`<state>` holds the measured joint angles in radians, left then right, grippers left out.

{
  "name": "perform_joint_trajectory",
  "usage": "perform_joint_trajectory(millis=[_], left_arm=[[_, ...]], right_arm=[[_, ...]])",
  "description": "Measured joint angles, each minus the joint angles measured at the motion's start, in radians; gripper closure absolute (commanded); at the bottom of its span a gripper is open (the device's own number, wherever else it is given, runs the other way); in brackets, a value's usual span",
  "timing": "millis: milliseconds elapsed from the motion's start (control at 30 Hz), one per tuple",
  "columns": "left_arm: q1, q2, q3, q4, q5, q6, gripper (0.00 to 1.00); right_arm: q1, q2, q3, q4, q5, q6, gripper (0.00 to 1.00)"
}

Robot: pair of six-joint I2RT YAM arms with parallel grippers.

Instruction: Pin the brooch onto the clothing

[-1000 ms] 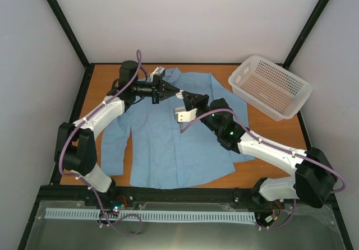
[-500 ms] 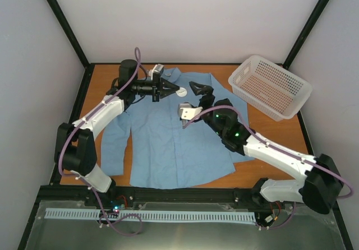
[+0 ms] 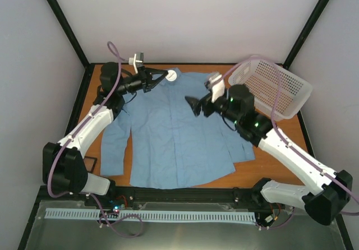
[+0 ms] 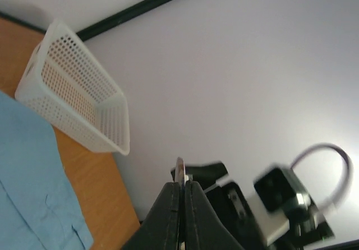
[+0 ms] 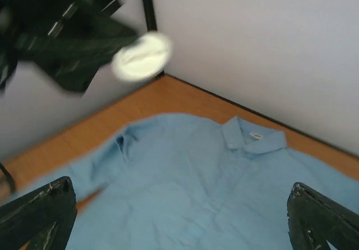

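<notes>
The left claw (image 3: 166, 75) is clamped on the brooch (image 3: 171, 76), which hangs above the top edge of the shirt (image 3: 168, 143), upper centre of the overhead view. Its white face is turned toward the right claw (image 3: 193, 106) — spread wide and empty, just lower right of it.

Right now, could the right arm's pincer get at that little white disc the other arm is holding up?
Probably yes. The right pincer hangs open above the shirt, facing the brooch, with nothing between them. The left pincer grips only the brooch's edge.
</notes>
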<state>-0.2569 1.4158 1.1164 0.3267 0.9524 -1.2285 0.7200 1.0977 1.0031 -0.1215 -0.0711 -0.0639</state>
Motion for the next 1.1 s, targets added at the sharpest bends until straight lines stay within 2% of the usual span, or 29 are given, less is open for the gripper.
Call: perform_joint_trajectory(millis=[100,200,433,567,700,800,967,1100], left_arm=[[0.000,-0.027,-0.029,0.062,-0.044,-0.003,0.99],[0.000,-0.055,-0.053,0.124,-0.076,-0.004,0.99],[-0.004,-0.086,-0.103,0.251,-0.094,-0.027,0.99],[-0.010,-0.088,-0.106,0.280,-0.088,-0.030,0.99],[-0.013,-0.105,-0.108,0.281,-0.078,-0.022,0.99],[-0.017,-0.116,-0.108,0.281,-0.060,-0.007,0.99],[-0.025,-0.117,-0.108,0.270,-0.032,0.028,0.99],[-0.027,-0.117,-0.108,0.255,-0.015,0.047,0.99]], right_arm=[[-0.144,0.061,0.095,-0.004,-0.153,0.316,0.05],[-0.253,0.119,0.170,0.014,-0.301,0.555,0.09],[-0.274,0.273,0.278,0.176,-0.626,0.898,0.22],[-0.274,0.341,0.310,0.232,-0.714,0.982,0.33],[-0.269,0.391,0.336,0.252,-0.795,1.018,0.35],[-0.252,0.420,0.360,0.242,-0.836,1.009,0.41],[-0.222,0.435,0.393,0.239,-0.874,0.988,0.57],[-0.207,0.436,0.399,0.257,-0.899,0.989,0.54]])
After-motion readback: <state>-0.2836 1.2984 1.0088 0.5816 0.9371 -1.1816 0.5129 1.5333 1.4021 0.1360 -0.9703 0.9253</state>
